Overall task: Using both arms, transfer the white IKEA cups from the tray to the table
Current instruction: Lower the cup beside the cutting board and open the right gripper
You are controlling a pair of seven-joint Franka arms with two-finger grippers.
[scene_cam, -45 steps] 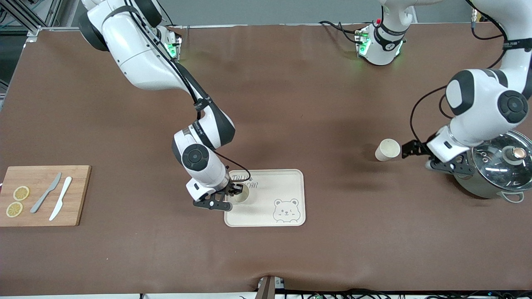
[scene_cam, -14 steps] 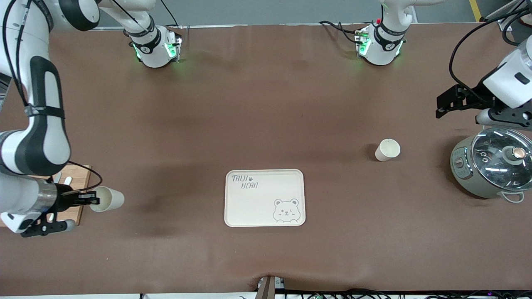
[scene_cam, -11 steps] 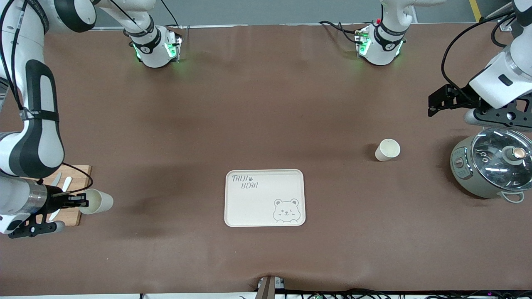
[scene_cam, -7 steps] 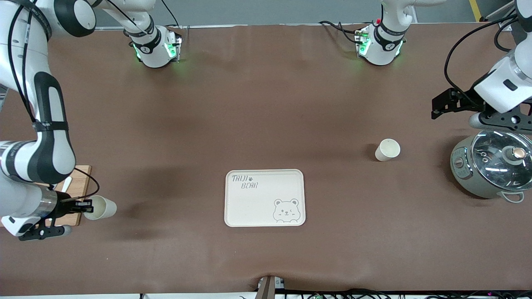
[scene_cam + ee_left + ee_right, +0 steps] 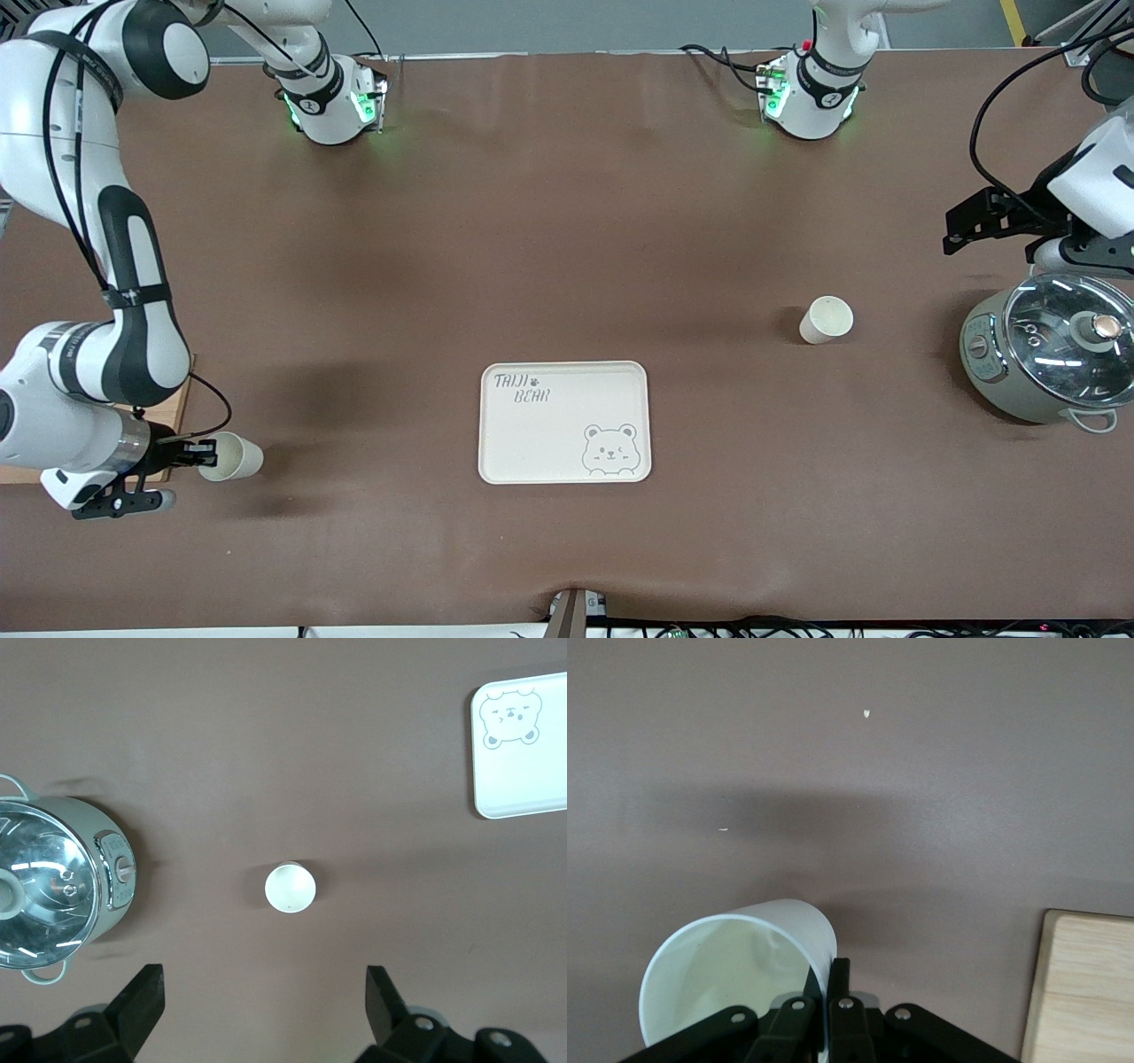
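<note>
One white cup [image 5: 826, 320] stands upright on the brown table, between the bear tray [image 5: 567, 434] and the pot; it also shows in the left wrist view [image 5: 291, 888]. My left gripper [image 5: 964, 229] is open and empty, up in the air over the table near the pot, its fingers [image 5: 142, 1001] wide apart. My right gripper [image 5: 204, 455] is shut on the rim of the second white cup [image 5: 232, 456], holding it tilted low over the table beside the cutting board. In the right wrist view its fingertips [image 5: 830, 992] pinch the cup wall [image 5: 735, 979].
A grey-green pot with a glass lid [image 5: 1050, 354] stands at the left arm's end, also seen in the left wrist view [image 5: 53, 895]. A wooden cutting board [image 5: 182, 394] lies under the right arm, mostly hidden; its corner shows in the right wrist view [image 5: 1081, 983]. The tray also shows in the left wrist view [image 5: 532, 780].
The right arm lifted the cup off the tray and carried it to the cutting board's side, lately sinking lower. The left gripper rose from beside the other cup and drifted slightly over the pot's side.
</note>
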